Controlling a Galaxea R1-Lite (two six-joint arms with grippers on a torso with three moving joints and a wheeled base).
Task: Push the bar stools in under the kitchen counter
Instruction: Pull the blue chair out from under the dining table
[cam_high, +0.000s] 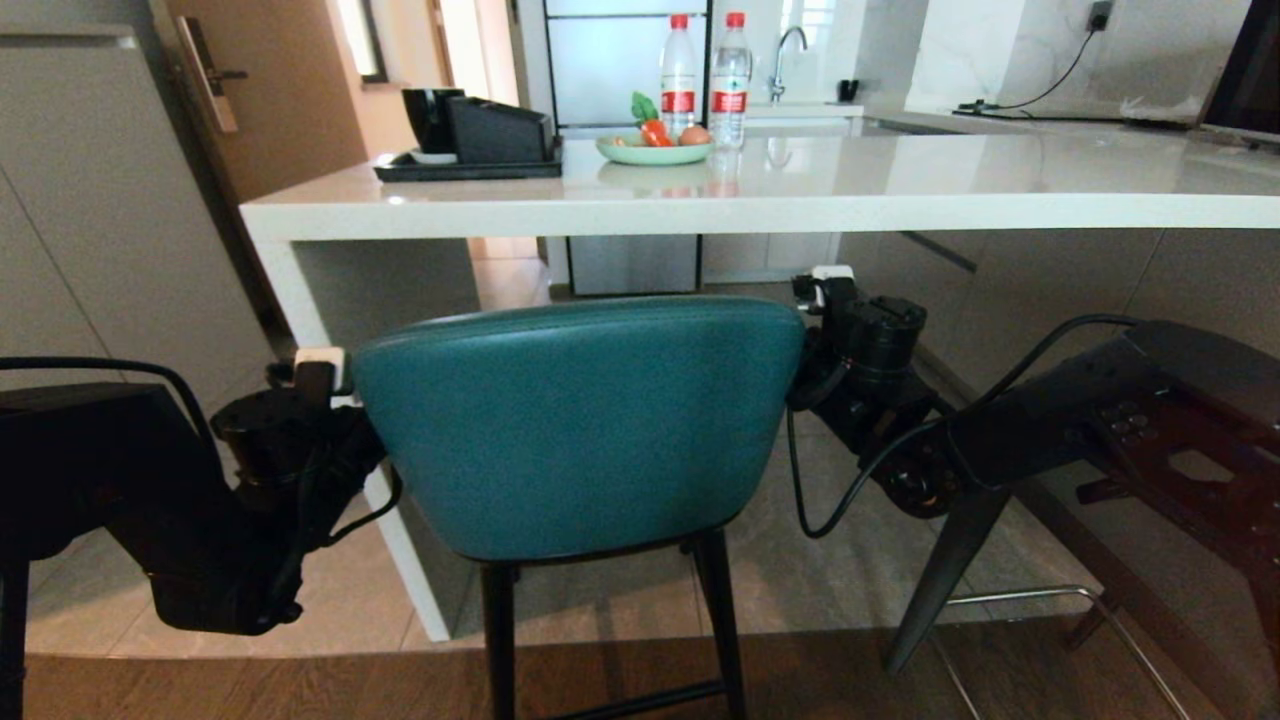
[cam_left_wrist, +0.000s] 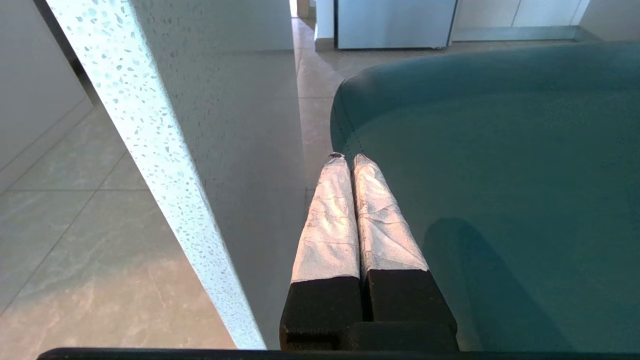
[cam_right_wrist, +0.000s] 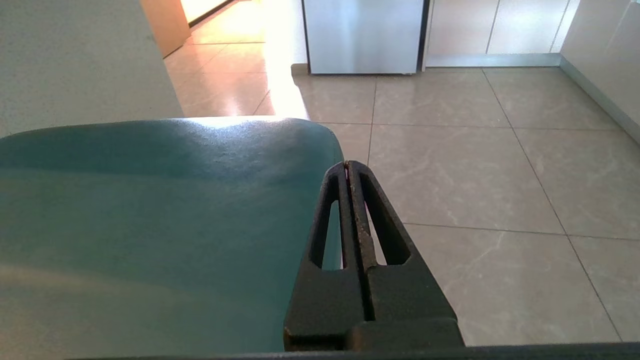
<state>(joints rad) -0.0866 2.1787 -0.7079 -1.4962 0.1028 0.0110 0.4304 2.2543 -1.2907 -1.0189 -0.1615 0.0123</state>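
Fingers pressed together and empty, the left gripper (cam_high: 318, 372) and right gripper (cam_high: 826, 283) flank the upright teal bar stool (cam_high: 580, 425), its back between them, facing the kitchen counter (cam_high: 760, 190).

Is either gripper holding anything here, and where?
Nothing is held. The left gripper and right gripper are both shut, flanking the teal stool backrest, one at each side edge.

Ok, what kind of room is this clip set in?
Most likely a home kitchen: a white counter with a teal bar stool drawn up to it, a tap at the back, and water bottles beside a plate of food.
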